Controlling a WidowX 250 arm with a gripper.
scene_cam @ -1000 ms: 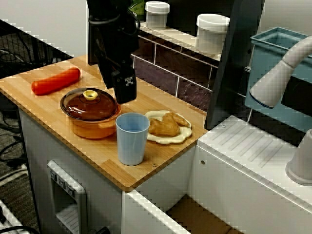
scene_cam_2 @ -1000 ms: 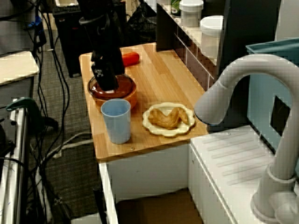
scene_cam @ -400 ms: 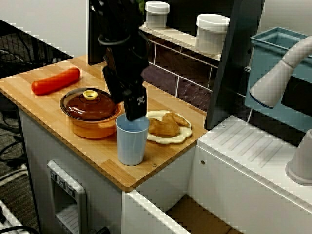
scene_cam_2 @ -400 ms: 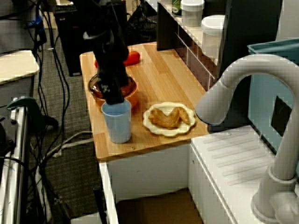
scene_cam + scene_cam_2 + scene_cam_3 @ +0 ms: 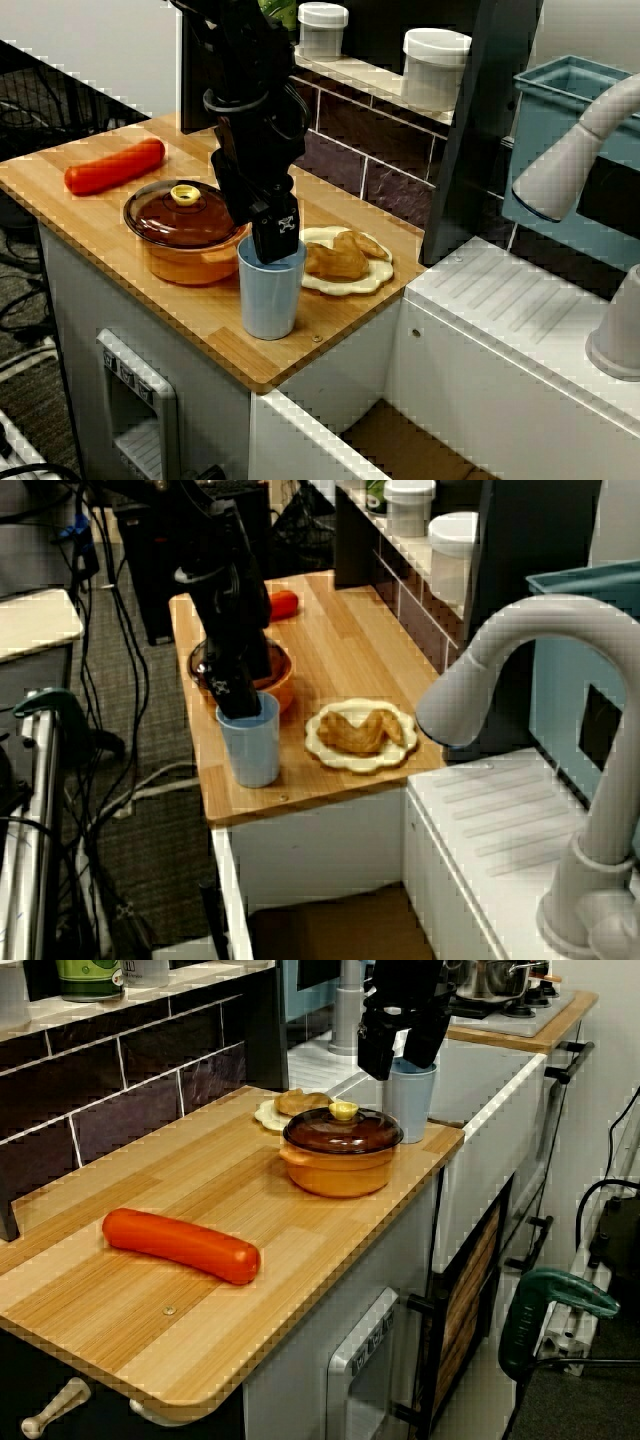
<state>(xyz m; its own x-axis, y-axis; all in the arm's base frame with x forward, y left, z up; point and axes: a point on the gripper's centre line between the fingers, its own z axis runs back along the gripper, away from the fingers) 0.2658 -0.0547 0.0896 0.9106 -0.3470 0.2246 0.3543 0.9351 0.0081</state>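
- Black gripper [image 5: 277, 243] at the end of a black arm, pointed down, its tip at the mouth of a light blue plastic cup [image 5: 270, 300].
- View from the front: the lower end of the gripper crosses the cup's rear rim and dips just inside the opening.
- View from the sink side: gripper [image 5: 240, 705] sits on the cup's [image 5: 252, 750] far rim, the side facing the pot.
- View along the desk: gripper [image 5: 402, 1060] shows two dark fingers standing apart, with pale blue of the cup [image 5: 410, 1105] visible between them. Jaws parted; whether either pad touches the cup wall, cannot tell.
- Cup upright on the wooden desk [image 5: 90, 220], near the front edge, mouth up.
- Orange round pot with a brown glass lid and yellow knob [image 5: 185, 235] stands just beside the cup; lid on.
- Cream scalloped plate [image 5: 345, 284] just behind and beside the cup, carrying a golden-brown piece of food [image 5: 335, 258].
- Long red sausage [image 5: 180, 1245] lies flat at the other end of the desk, well apart from the cup.
- Two white lidded jars [image 5: 435, 65] on the ledge above the dark tiles.
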